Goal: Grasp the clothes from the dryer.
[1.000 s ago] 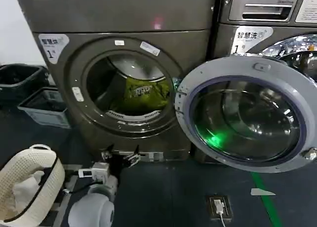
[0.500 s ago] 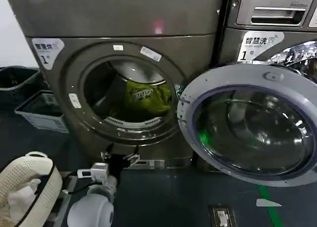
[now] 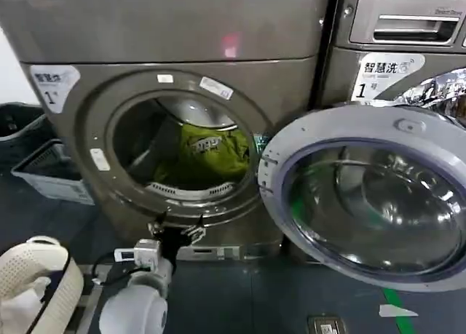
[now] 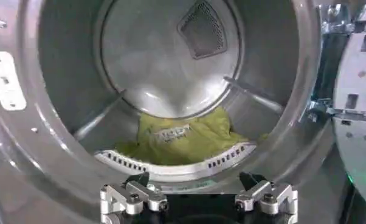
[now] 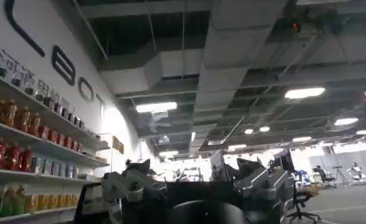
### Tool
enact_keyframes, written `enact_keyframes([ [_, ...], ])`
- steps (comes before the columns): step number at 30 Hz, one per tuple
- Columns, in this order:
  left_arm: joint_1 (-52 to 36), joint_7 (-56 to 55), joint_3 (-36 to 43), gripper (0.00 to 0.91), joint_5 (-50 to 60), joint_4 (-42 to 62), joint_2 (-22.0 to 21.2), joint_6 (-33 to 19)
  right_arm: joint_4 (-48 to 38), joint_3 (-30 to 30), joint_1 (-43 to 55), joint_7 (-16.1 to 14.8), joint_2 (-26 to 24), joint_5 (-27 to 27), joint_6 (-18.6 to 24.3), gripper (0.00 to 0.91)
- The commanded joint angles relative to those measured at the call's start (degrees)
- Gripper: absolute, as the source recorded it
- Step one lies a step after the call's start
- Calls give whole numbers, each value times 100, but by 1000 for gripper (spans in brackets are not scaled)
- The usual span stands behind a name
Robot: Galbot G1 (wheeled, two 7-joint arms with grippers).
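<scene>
**Left gripper at the porthole, garment on the drum floor**

Now, head view: the dryer (image 3: 175,116), dark grey-brown, stands front and centre, a white "1" sticker (image 3: 51,81) at its upper left corner. Round door (image 3: 371,196) swung fully open to the robot's right, hiding part of the neighbouring grey machine (image 3: 393,36).

Clothes (image 3: 207,150): yellow-green heap low in the steel drum, toward the back and slightly to the robot's right of the opening's centre. Pale printed patch faces out. Left wrist view confirms it: the clothes (image 4: 183,137) lie on the drum floor just behind the perforated lip of the opening, beneath the round rear wall and its dark vent.

Left gripper (image 3: 175,232): low, in front of the dryer's base, just under the porthole rim. In the left wrist view the left gripper (image 4: 198,198) has its two fingers spread wide apart, nothing between them, aimed into the drum. Well short of the clothes; no contact.

Right gripper (image 5: 195,189): seen from its own wrist camera, pointing up toward a ceiling with strip lights; shelves of bottles (image 5: 25,140) along a wall beside it. Jaws apart, holding nothing.

Floor, robot's left: white woven basket (image 3: 33,283) near the robot; grey crate (image 3: 51,175) beside the dryer.
</scene>
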Motion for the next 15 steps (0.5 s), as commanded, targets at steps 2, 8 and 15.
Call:
enact_keyframes([
  [2,-9,250,-55,907,-62,-93,-8,280,-25,-36,11,-10,12,-6,18,907],
  [8,12,249,-59,907,159,-49,22,280,10,-47,18,-10,18,-11,8,907],
  [15,9,256,-37,907,292,-9,25,280,14,-51,35,-11,34,-23,12,907],
])
